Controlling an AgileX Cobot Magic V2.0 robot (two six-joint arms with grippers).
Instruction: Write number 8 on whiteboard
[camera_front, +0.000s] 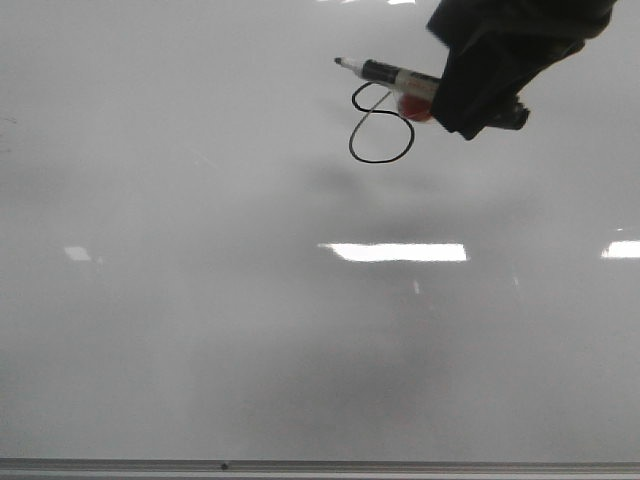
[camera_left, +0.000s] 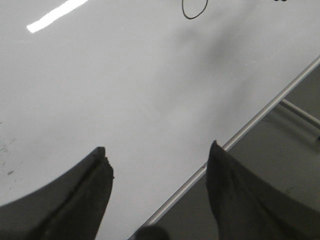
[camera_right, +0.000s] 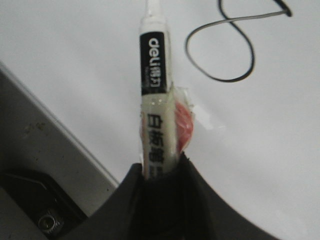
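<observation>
Our right gripper (camera_front: 470, 95) pinches a whiteboard marker (camera_front: 395, 76) by its rear barrel, fingers pressed tight around it, over the upper middle of the visible whiteboard. The marker lies almost level, its capless tip aimed toward the left edge, and a red patch under clear tape (camera_right: 184, 122) shows where the barrel enters the grip. Just under the marker we see the number 8 (camera_front: 381, 125): a thin black line, round lower loop, narrow slanted upper loop partly covered by the barrel. Whether the tip touches the board, we cannot tell.

Our left gripper (camera_left: 157, 165) hangs spread wide with nothing between its fingers, over the board's grey metal frame (camera_left: 260, 117), well apart from the figure. Bright white light reflections (camera_front: 395, 252) streak the glossy surface.
</observation>
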